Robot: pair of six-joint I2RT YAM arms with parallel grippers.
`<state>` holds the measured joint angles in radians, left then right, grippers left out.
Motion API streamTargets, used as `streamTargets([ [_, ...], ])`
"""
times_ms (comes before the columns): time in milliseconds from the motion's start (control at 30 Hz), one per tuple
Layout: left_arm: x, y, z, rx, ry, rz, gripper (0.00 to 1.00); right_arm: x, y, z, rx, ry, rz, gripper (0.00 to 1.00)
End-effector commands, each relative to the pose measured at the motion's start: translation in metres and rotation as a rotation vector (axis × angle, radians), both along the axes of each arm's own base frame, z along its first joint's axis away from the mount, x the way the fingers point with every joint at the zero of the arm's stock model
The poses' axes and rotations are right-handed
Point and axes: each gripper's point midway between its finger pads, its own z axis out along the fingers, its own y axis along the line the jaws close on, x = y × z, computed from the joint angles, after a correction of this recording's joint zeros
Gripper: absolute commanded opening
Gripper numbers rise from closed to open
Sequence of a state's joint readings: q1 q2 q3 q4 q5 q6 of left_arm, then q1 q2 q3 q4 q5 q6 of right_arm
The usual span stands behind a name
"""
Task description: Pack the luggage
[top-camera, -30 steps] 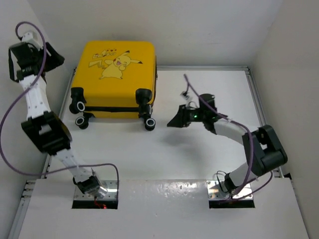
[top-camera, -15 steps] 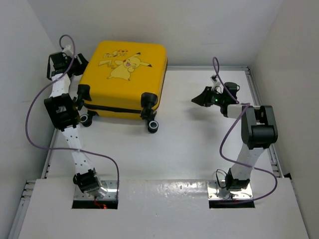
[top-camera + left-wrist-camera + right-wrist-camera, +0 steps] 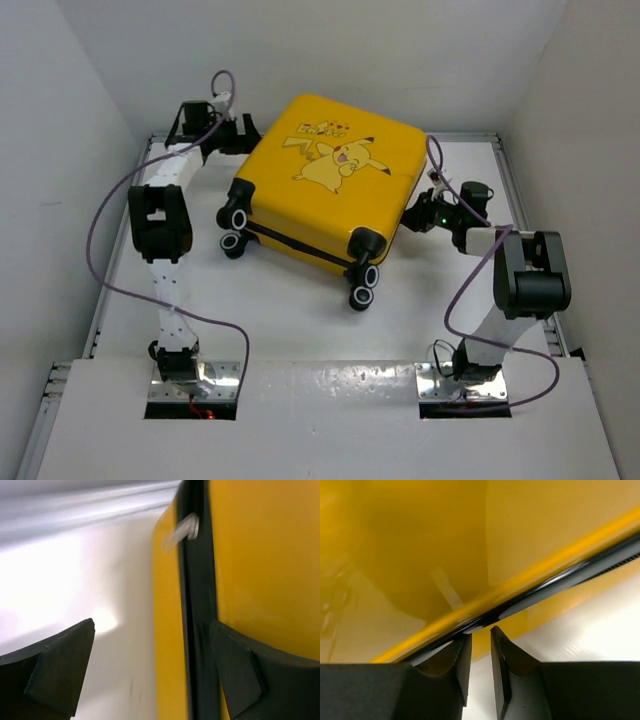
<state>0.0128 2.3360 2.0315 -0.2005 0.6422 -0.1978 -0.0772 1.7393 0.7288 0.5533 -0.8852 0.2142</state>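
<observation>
Luggage (image 3: 325,190) has slid and turned since a second ago, and now lies closed between my two grippers. My left gripper (image 3: 152,630) gapes wide astride its zipper seam (image 3: 195,605). My right gripper (image 3: 481,637), fingers nearly together on nothing visible, touches the opposite edge. Opening it seems next.

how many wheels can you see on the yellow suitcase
4, all at the near end of the suitcase in the top view: two left wheels and two right wheels. Others could be hidden under the shell.
</observation>
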Motion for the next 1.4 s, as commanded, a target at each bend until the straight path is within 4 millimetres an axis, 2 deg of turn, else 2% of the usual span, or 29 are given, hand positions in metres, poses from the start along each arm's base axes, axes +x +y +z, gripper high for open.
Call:
streamTargets([
  [0,-0.034,0.081,0.115,-0.048,-0.089,0.197,1.0,-0.033,0.102,0.071,0.009,-0.31,0.379,0.24],
  [33,-0.039,0.103,0.143,-0.008,-0.156,0.253,1.0,-0.042,0.119,0.077,0.015,-0.32,0.422,0.24],
  [67,-0.046,0.14,0.159,0.071,-0.197,0.357,1.0,-0.051,0.136,0.084,0.029,-0.332,0.453,0.24],
  [100,-0.069,0.152,0.199,0.107,-0.27,0.397,1.0,-0.056,0.145,0.087,0.036,-0.338,0.466,0.24],
  [167,-0.099,0.17,0.221,0.192,-0.306,0.442,1.0,-0.076,0.186,0.087,0.045,-0.339,0.528,0.24],
  [200,-0.126,0.167,0.24,0.227,-0.343,0.432,1.0,-0.086,0.206,0.083,0.05,-0.338,0.564,0.24],
  [233,-0.146,0.16,0.231,0.26,-0.295,0.385,1.0,-0.084,0.219,0.089,0.067,-0.32,0.547,0.25],
  [267,-0.161,0.157,0.228,0.353,-0.304,0.32,1.0,-0.094,0.246,0.086,0.078,-0.317,0.594,0.25],
  [300,-0.177,0.145,0.217,0.358,-0.276,0.241,1.0,-0.093,0.255,0.088,0.091,-0.31,0.593,0.25],
  [333,-0.194,0.132,0.216,0.373,-0.279,0.158,1.0,-0.091,0.266,0.101,0.122,-0.327,0.59,0.27],
  [367,-0.227,0.12,0.205,0.39,-0.209,0.077,1.0,-0.087,0.276,0.099,0.135,-0.302,0.589,0.28],
  [400,-0.242,0.113,0.199,0.452,-0.231,-0.022,1.0,-0.097,0.291,0.112,0.163,-0.308,0.616,0.28],
  [467,-0.279,0.107,0.176,0.5,-0.15,-0.117,1.0,-0.096,0.298,0.12,0.184,-0.293,0.607,0.3],
  [533,-0.3,0.112,0.152,0.513,-0.079,-0.171,1.0,-0.098,0.299,0.128,0.208,-0.261,0.59,0.31],
  [567,-0.321,0.109,0.136,0.501,0.006,-0.22,1.0,-0.097,0.295,0.132,0.216,-0.253,0.576,0.33],
  [600,-0.328,0.116,0.134,0.531,-0.004,-0.233,1.0,-0.096,0.287,0.128,0.206,-0.224,0.55,0.36],
  [633,-0.336,0.116,0.12,0.514,0.033,-0.232,1.0,-0.093,0.279,0.135,0.205,-0.232,0.529,0.39],
  [700,-0.348,0.116,0.112,0.601,-0.002,-0.29,1.0,-0.09,0.257,0.134,0.173,-0.219,0.477,0.48],
  [733,-0.362,0.106,0.1,0.661,0.009,-0.348,1.0,-0.091,0.248,0.121,0.148,-0.169,0.46,0.51],
  [767,-0.367,0.102,0.093,0.681,0.016,-0.377,1.0,-0.092,0.238,0.123,0.127,-0.155,0.422,0.55],
  [833,-0.379,0.086,0.076,0.676,0.049,-0.443,1.0,-0.09,0.216,0.097,0.062,-0.038,0.355,0.56],
  [900,-0.386,0.077,0.067,0.662,0.067,-0.475,1.0,-0.094,0.194,0.084,0.018,-0.024,0.295,0.58],
  [967,-0.386,0.07,0.062,0.643,0.065,-0.491,1.0,-0.094,0.183,0.078,-0.009,-0.031,0.246,0.58],
  [1033,-0.382,0.065,0.058,0.636,0.066,-0.499,1.0,-0.1,0.172,0.061,-0.054,-0.019,0.216,0.58],
  [1100,-0.376,0.069,0.05,0.645,0.075,-0.469,1.0,-0.103,0.167,0.049,-0.08,-0.024,0.208,0.58],
  [1200,-0.368,0.073,0.037,0.664,0.105,-0.398,1.0,-0.104,0.166,0.036,-0.115,-0.027,0.196,0.54],
  [1233,-0.36,0.073,0.039,0.669,0.081,-0.359,1.0,-0.105,0.165,0.026,-0.139,-0.022,0.186,0.52],
  [1267,-0.359,0.075,0.03,0.685,0.102,-0.343,1.0,-0.103,0.17,0.029,-0.135,-0.05,0.188,0.51],
  [1367,-0.358,0.069,0.028,0.67,0.104,-0.342,0.98,-0.1,0.181,0.025,-0.148,-0.085,0.16,0.46],
])
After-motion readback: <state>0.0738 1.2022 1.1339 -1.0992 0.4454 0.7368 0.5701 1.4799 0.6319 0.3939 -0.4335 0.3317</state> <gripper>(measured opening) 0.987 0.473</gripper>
